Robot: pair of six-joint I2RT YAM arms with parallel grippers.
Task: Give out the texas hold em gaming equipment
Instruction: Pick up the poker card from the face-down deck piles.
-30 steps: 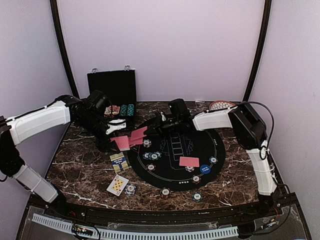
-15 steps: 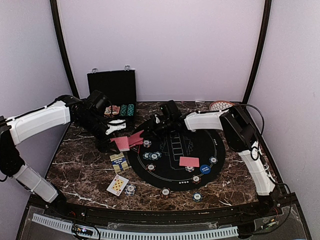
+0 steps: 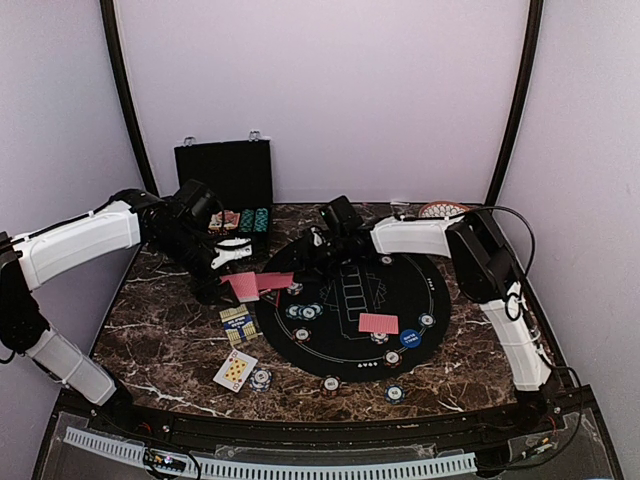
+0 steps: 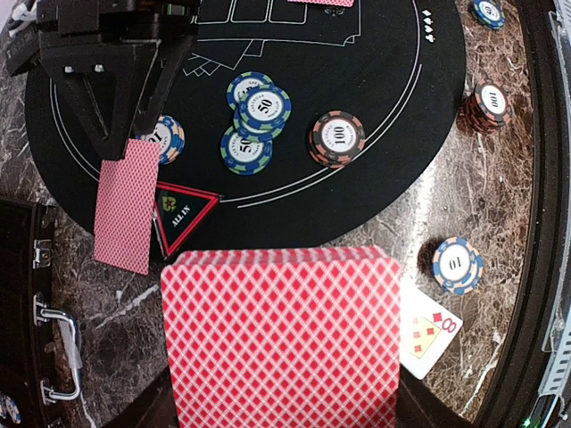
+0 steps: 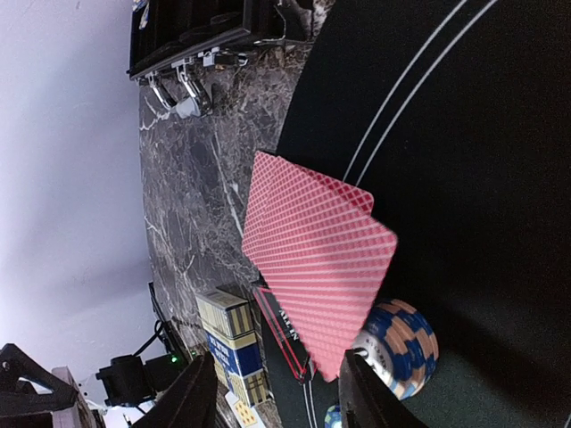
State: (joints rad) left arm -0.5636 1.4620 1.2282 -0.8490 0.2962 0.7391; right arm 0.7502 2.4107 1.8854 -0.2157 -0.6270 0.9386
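Dealing in progress: the left gripper (image 3: 230,266) is clamped on a deck of red-backed cards (image 4: 281,343), which fills the foreground of its wrist view above the marble table (image 4: 500,196). The right wrist camera shows two overlapping dealt cards (image 5: 317,267) straddling the edge of the black mat (image 5: 482,223). They lie beyond the parted, empty fingers of the right gripper (image 5: 277,370). The left wrist view shows them as one, beside the triangular all-in marker (image 4: 178,218) and the striped chips (image 4: 257,107).

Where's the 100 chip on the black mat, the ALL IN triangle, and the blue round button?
100 chip (image 4: 337,138), left wrist view, its white center label.
ALL IN triangle (image 4: 183,214), left wrist view, its black middle.
blue round button (image 3: 409,338), top view, its flat face.
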